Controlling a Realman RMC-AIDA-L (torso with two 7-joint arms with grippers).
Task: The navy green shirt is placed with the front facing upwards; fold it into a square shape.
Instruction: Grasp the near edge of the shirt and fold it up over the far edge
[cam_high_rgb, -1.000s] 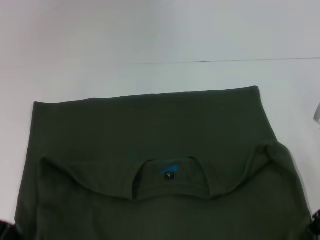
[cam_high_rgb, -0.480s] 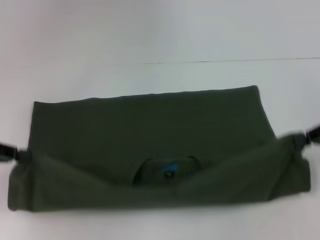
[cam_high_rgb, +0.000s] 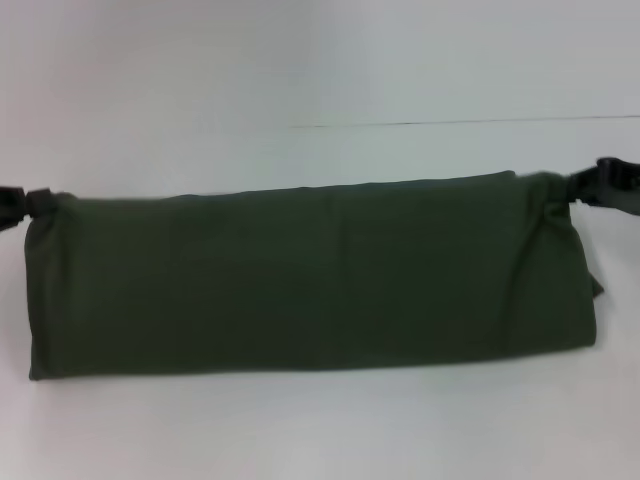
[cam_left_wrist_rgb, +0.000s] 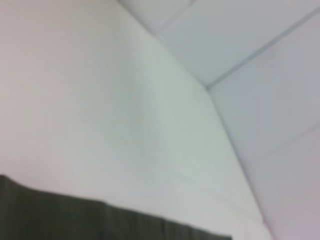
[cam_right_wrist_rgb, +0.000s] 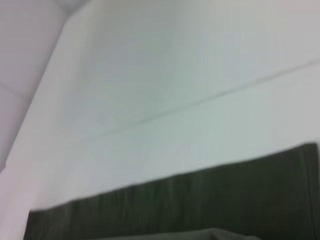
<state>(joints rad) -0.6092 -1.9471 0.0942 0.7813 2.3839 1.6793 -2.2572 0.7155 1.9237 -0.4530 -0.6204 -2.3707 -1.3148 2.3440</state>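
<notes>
Head view showed the navy green shirt (cam_high_rgb: 310, 280) as a long band across the counter (cam_high_rgb: 320, 430), long axis side to side. Left claw (cam_high_rgb: 35, 203) and right claw (cam_high_rgb: 580, 187) each pinched a far corner, equally near.

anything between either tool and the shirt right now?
Nothing visible. In the head view the left tool is shut on the navy green shirt at its far left corner, the right tool on its far right corner. Only bare white table surrounds it.
</notes>
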